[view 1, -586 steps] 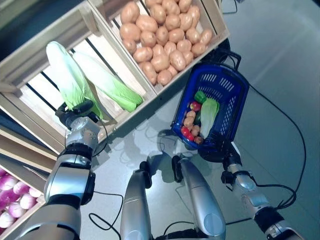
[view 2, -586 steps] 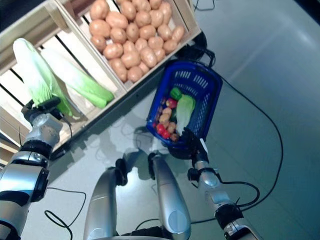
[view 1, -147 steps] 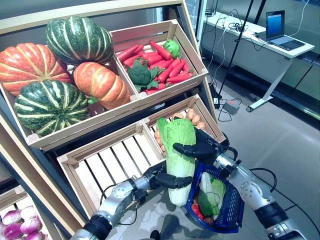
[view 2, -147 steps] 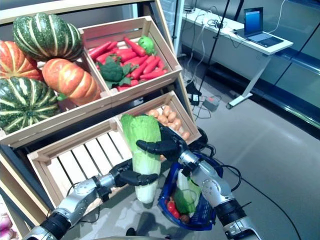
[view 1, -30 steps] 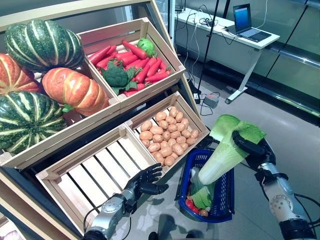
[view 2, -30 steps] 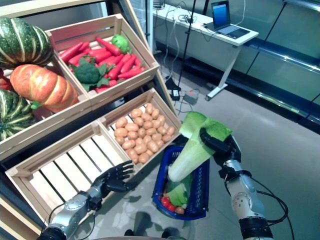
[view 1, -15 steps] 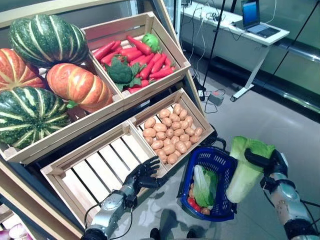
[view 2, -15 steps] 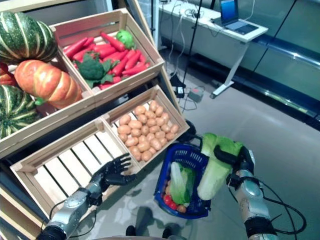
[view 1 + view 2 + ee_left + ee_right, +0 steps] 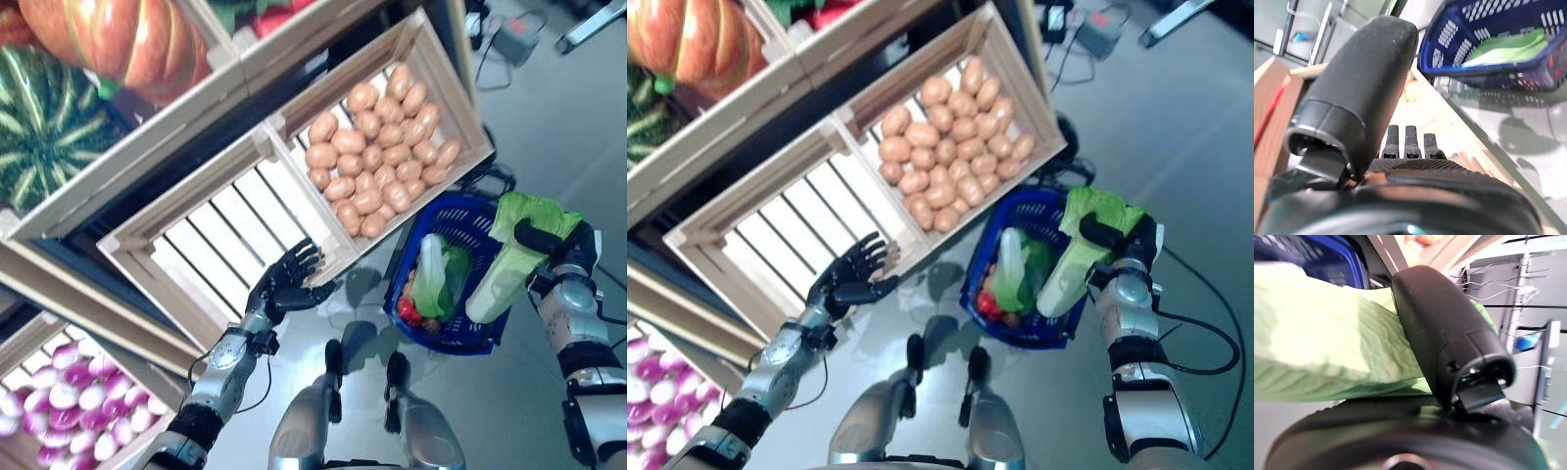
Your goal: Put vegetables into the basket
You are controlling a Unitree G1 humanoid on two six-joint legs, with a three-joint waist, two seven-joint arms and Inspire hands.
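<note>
My right hand (image 9: pixel 563 245) is shut on a long green-and-white cabbage (image 9: pixel 509 257) and holds it upright over the right rim of the blue basket (image 9: pixel 467 217). The right wrist view shows the thumb (image 9: pixel 1444 328) curled over its leaves (image 9: pixel 1327 352). The basket stands on the floor and holds another cabbage (image 9: pixel 429 274) and small red and brown vegetables (image 9: pixel 409 311). My left hand (image 9: pixel 286 284) is open and empty, fingers spread, in front of the empty slatted crate (image 9: pixel 211 235); its straight fingers (image 9: pixel 1406 142) show in the left wrist view.
The wooden stand (image 9: pixel 245 69) rises at the left, with a crate of potatoes (image 9: pixel 377 162) just behind the basket. Grey floor (image 9: pixel 509 392) lies around and to the right of the basket.
The camera has tilted down. My right hand still holds the cabbage by the basket's right rim. My left hand stays open by the empty crate.
</note>
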